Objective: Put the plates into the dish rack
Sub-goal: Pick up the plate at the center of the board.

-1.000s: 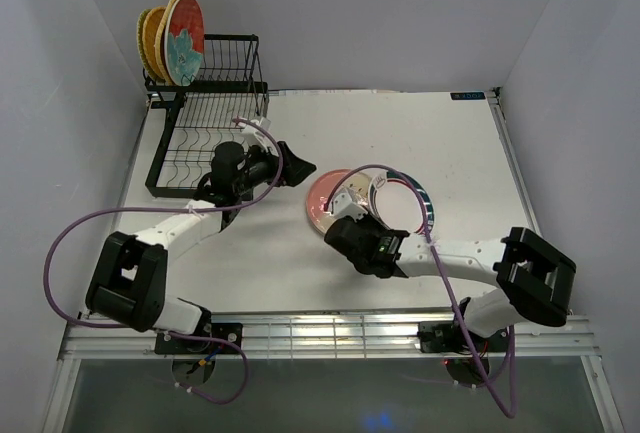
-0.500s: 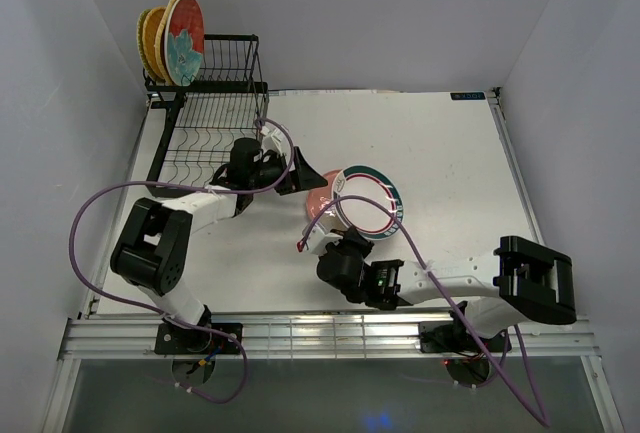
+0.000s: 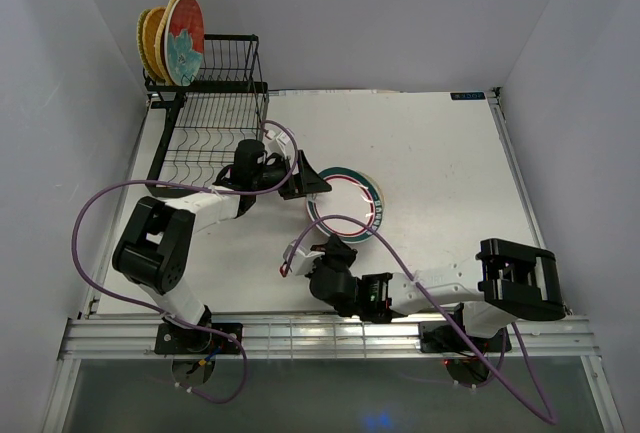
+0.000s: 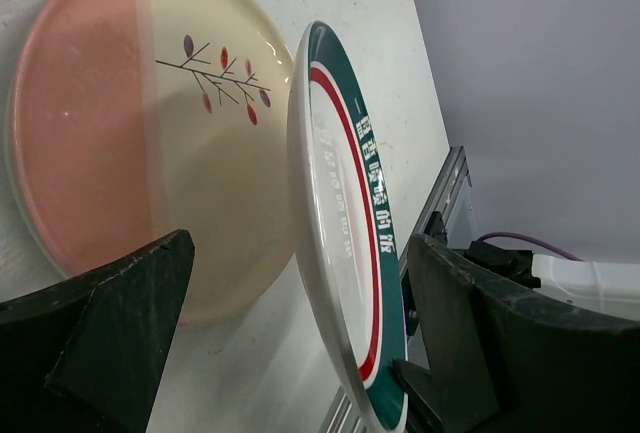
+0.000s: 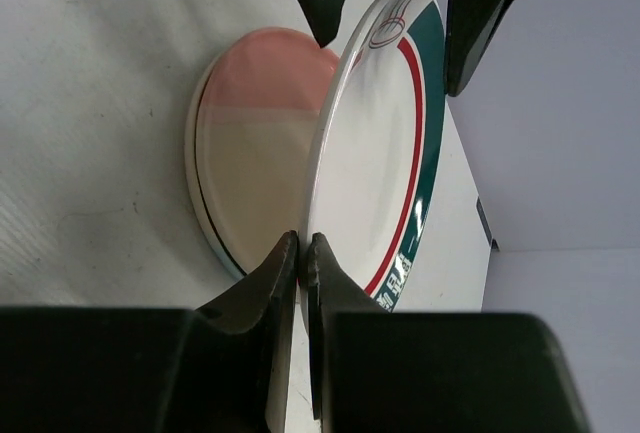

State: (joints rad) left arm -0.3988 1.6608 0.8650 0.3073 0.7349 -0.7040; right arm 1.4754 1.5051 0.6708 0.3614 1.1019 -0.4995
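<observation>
Green-ringed plate [image 5: 375,163]: stands tipped up on edge, one rim clamped in the right gripper [image 5: 303,243], opposite rim reaching into the gap of the left gripper [image 4: 300,241].
Facing: ringed face turned away from the pink-and-white plate [image 4: 110,133]; back side leans toward it.
Axis: round, so no real long axis; edge-on, its line runs straight from the right gripper's pinch to the left gripper's gap.
Right gripper: closed tight on the plate's near rim, fingertips on either side of it.
Left gripper: spread wide, one finger to each side of the far rim, neither touching that I can see.
Pink-and-white plate: flat on the table [image 3: 440,153], just behind the raised plate, beside the right fingertips.
Dish rack [image 3: 205,143]: behind the left gripper, lower slots bare; racked plates [image 3: 175,38] upright in the rear tier.
Step, my reading: handover, right to left.
Next move needs: left closing squarely on the rim before right lets go.
</observation>
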